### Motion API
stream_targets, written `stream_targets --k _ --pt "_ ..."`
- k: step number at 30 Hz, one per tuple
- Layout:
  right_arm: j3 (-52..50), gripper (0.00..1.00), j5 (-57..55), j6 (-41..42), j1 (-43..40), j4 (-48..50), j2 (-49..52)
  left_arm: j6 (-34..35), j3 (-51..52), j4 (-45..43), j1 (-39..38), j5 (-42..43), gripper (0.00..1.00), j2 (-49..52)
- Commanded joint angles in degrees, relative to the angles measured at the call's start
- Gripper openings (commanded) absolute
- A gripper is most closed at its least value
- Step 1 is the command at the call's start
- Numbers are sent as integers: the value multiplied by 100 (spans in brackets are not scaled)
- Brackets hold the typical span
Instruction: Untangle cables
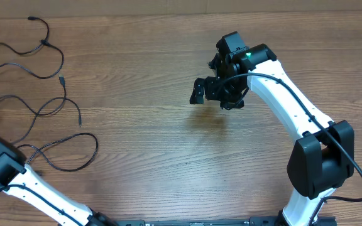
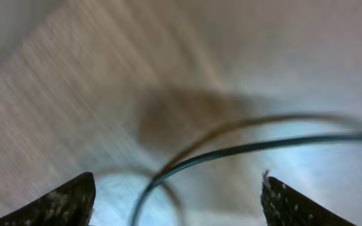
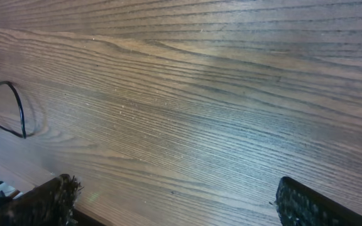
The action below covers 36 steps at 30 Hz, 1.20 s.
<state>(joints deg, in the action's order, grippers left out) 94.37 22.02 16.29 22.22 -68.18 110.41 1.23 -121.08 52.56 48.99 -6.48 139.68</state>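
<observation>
Arm [image 1: 288, 113] outstretched, right claw [image 1: 213, 94] agape

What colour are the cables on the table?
Black, all of the cables, against the brown wood-grain table. The overhead view shows it best.

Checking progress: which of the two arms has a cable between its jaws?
The left arm: its wrist view shows a thin black cable between its open jaws. The right arm has only bare table between its jaws.
</observation>
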Motion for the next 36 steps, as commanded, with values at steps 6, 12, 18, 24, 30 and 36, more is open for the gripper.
stream_targets --k 6,12,18,24,30,36 --pt "-31 100 -57 -4 33 22 -197 -1587 409 -551 92 1705 82 -28" --pt "-31 100 -57 -4 33 24 -197 -1591 564 -809 114 1440 65 -26" --pt "-31 100 -57 -4 33 26 -197 -1606 892 -933 240 1355 59 -26" --pt "-31 100 -57 -2 33 61 -197 -1606 892 -1034 264 1357 34 -26" --pt "-31 100 -57 -2 33 63 -197 -1115 837 -1478 229 1366 4 -31" --pt "-31 100 -57 0 33 61 -197 -385 59 -1987 81 2170 4 -31"
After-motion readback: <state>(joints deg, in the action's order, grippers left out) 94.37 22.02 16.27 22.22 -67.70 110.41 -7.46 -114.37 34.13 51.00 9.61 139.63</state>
